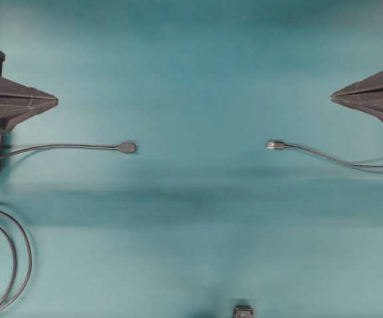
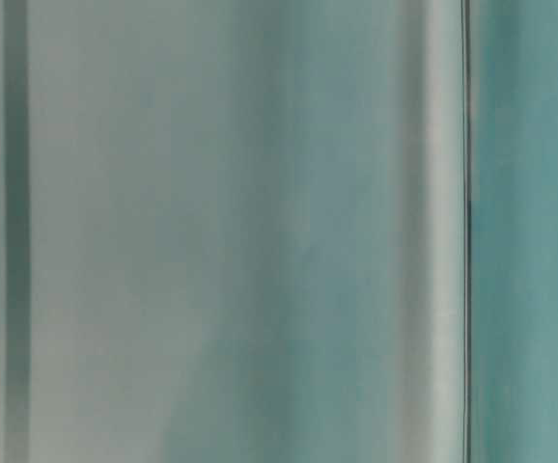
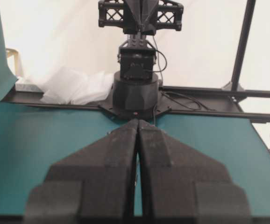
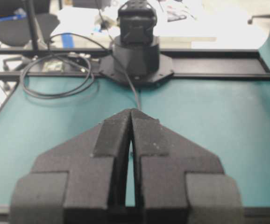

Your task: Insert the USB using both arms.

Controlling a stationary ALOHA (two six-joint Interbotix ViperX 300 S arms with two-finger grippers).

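On the teal counter (image 1: 191, 79), seen from overhead, the USB (image 1: 275, 144) lies right of the middle, its small plug with the silver tip pointing left and its thin dark cable trailing off toward the right edge. Facing it across a bare gap, left of the middle, lies the socket cable (image 1: 128, 147), whose dark rounded end points right while its cord runs back to the left edge. The two ends sit on nearly the same line, well apart. A looped cable coil (image 1: 9, 262) rests at the lower left corner, and a small dark object (image 1: 243, 310) pokes in at the bottom edge.

Both arms are parked at the sides. The left gripper (image 1: 54, 101) reaches in from the left edge, above and well clear of the socket cable; its own wrist view shows the left gripper (image 3: 138, 123) with its two black fingers pressed together, tips meeting, nothing between them. The right gripper (image 1: 334, 98) comes in from the right edge, likewise clear of the USB, and the right gripper (image 4: 131, 112) in its wrist view is also pressed together and holds nothing.

From table level only blurred pale and teal bands appear.
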